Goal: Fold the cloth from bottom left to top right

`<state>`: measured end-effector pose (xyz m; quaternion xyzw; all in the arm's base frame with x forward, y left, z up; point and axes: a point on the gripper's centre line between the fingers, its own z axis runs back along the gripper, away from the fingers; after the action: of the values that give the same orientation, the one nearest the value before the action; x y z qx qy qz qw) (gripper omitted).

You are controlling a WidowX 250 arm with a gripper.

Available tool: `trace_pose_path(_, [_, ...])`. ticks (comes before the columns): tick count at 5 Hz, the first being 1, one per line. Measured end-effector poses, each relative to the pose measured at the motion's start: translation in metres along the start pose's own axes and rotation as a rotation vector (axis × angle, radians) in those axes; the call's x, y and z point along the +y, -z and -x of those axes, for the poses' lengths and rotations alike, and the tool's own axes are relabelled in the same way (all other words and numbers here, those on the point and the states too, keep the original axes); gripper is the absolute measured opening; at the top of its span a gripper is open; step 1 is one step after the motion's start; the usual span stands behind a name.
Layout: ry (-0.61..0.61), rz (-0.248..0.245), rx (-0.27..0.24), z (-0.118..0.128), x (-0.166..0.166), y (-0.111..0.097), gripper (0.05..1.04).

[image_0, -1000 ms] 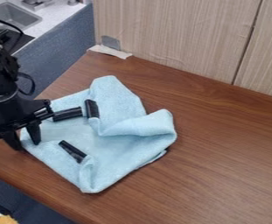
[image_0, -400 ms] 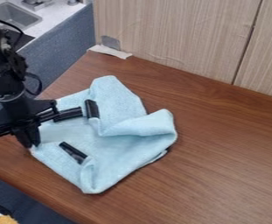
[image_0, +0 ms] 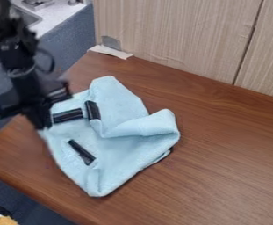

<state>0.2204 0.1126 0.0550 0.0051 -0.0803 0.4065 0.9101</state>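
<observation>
Cloth (image_0: pixel 123 151): left corner shifts up and rightward with our jaws, seemingly closed on it.
Jaws: at its left edge; we need to carry rightward.

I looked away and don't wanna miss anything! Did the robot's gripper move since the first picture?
Yes. The gripper moved up and to the right in the picture, closer to the wooden wall.
</observation>
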Motion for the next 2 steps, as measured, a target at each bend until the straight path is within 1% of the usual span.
trace_pose_path(1, [0.061, 0.047, -0.022, 0.003, -0.029, -0.02, 0.051])
trace_pose_path(2, [0.165, 0.114, -0.036, 0.008, -0.077, -0.034, 0.051])
